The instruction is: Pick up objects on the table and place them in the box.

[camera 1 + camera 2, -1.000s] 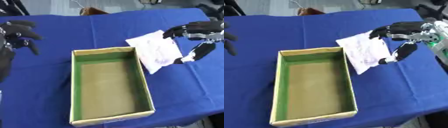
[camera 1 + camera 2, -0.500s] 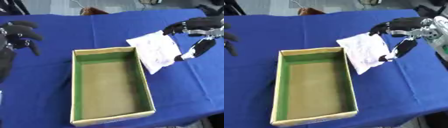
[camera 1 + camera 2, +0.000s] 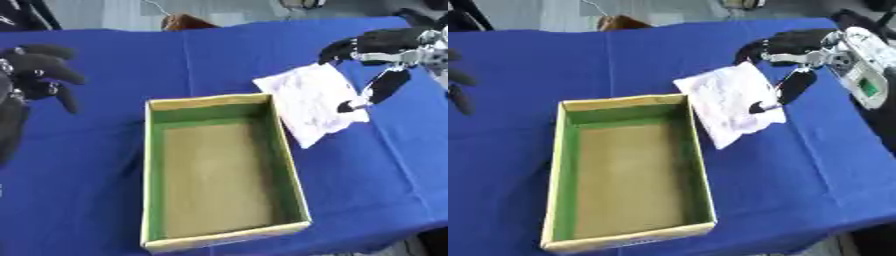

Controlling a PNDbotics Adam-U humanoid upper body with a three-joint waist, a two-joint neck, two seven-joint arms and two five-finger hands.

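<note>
**Desk:** What's at far left?

**Photographer:** The robot's black left hand [image 3: 35, 75], hovering idle over the blue cloth-covered table [image 3: 105, 165], fingers relaxed and a little spread, holding nothing.

**Desk:** And the centre?

**Photographer:** One open rectangular cardboard box with a green-lined inner wall [image 3: 219, 170]. Its brown floor is bare (nothing packed yet, as far as the views show).

**Desk:** The right side?

**Photographer:** One flat white crinkled plastic packet [image 3: 311, 102] lies on the cloth, its near corner just beside the box's right rim. The black-and-silver right hand [image 3: 794, 47] hangs over its far edge, fingers spread wide, thumb tip down at the packet's right edge. It is not pinched.

**Desk:** So progress?

**Photographer:** Barely begun, I'd judge: the grasp, lift and drop into the box all remain.

**Desk:** The count?

**Photographer:** One box, one packet, two hands. I see no other item to pick on the table.
</note>
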